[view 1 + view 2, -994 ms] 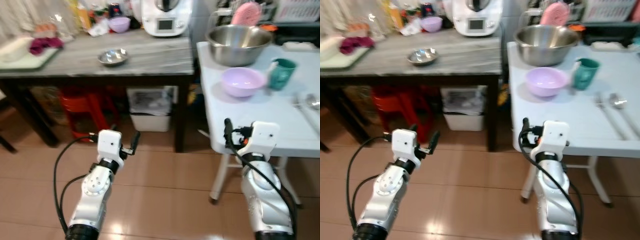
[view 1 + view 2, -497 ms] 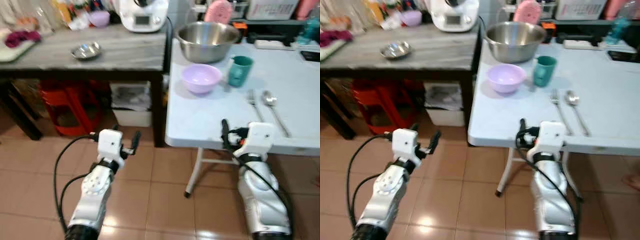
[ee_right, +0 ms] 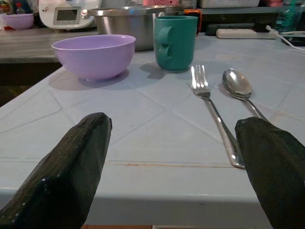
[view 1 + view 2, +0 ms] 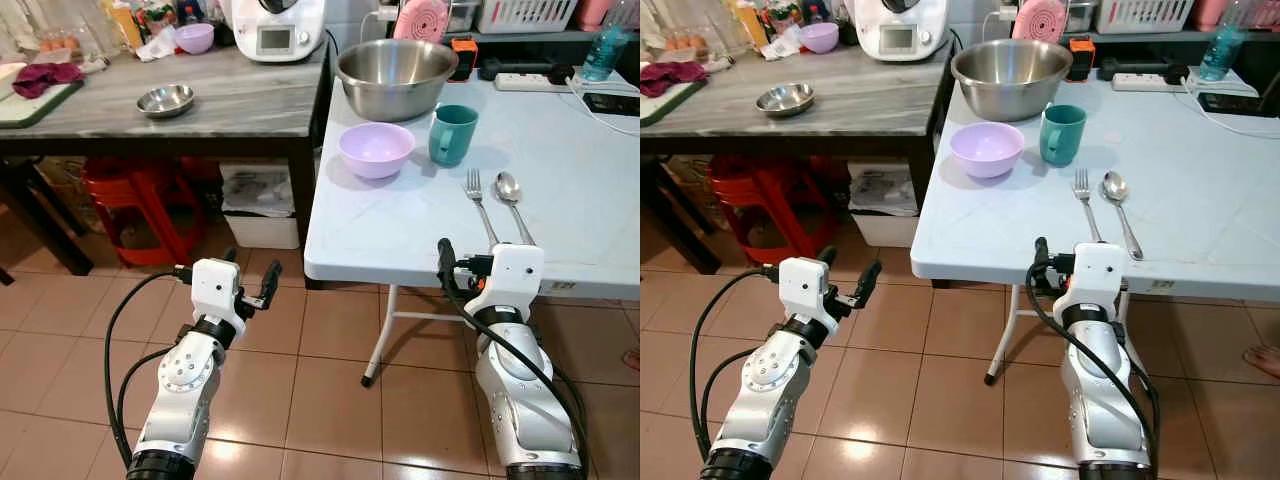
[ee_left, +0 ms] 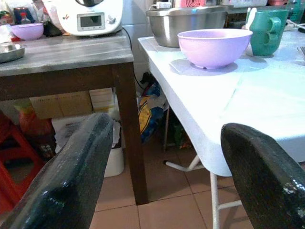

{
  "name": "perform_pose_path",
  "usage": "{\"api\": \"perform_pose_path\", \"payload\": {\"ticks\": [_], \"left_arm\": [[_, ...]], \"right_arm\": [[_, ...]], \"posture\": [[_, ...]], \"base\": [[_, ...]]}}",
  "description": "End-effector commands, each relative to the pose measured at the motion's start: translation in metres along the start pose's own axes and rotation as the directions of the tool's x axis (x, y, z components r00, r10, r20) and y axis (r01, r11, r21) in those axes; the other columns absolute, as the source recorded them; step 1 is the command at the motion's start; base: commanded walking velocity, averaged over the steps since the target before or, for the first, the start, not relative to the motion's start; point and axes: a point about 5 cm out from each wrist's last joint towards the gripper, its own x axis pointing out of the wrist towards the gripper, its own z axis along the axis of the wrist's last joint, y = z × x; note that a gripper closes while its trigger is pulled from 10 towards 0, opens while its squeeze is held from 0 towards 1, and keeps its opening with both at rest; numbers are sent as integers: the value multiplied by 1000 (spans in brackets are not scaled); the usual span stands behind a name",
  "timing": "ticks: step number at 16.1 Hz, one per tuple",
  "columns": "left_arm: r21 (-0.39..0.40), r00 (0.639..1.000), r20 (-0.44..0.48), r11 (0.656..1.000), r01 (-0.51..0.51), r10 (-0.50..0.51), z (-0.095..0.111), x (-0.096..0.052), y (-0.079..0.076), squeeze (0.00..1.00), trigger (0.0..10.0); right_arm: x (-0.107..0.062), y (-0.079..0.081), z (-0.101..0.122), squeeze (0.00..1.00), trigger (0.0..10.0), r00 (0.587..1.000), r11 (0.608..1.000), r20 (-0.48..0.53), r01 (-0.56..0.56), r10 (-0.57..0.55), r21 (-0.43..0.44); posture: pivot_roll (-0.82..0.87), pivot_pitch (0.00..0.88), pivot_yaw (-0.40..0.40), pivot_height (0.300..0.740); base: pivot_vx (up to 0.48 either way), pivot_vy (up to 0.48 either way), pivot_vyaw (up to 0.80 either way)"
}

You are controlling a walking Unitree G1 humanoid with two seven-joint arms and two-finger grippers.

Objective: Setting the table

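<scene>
On the white folding table (image 4: 400, 240) stand a purple bowl (image 4: 376, 148) and a teal mug (image 4: 452, 134). To their right lie a fork (image 4: 478, 200) and a spoon (image 4: 512, 195), side by side. My right gripper (image 3: 174, 121) is open and empty at the table's front edge, level with the top and pointing at the fork (image 3: 209, 102). My left gripper (image 5: 167, 124) is open and empty too. It is held over the floor at about table height, left of the table, facing the purple bowl (image 5: 213, 46).
A large steel bowl (image 4: 398, 75) sits at the back of the white table. A dark-legged grey counter (image 4: 150, 110) adjoins on the left with a small steel dish (image 4: 166, 99) and a white appliance (image 4: 272, 25). Beneath it are a red stool (image 4: 135, 200) and a bin (image 4: 258, 200). Tiled floor lies in front.
The whole view has shifted as I turned right. The fork and spoon are now in plain sight. Both arms keep the same raised pose.
</scene>
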Motion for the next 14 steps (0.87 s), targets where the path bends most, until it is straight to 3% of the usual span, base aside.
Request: {"api": "perform_pose_path", "payload": {"ticks": [1,14], "left_arm": [[2,1000,5,1000,-1,1,2,-2,3,0,10000],[-16,1000,16,1000,24,-24,5,0,-1,0,10000]], "right_arm": [[1,4,3,0,10000,1000,1000,18,-20,20,1],[-1,11,12,0,10000,994,996,81,-73,78,-55]], "posture": [[-140,77,84,740],[-144,79,88,740]], "base": [[0,0,0],[285,0,0]]}}
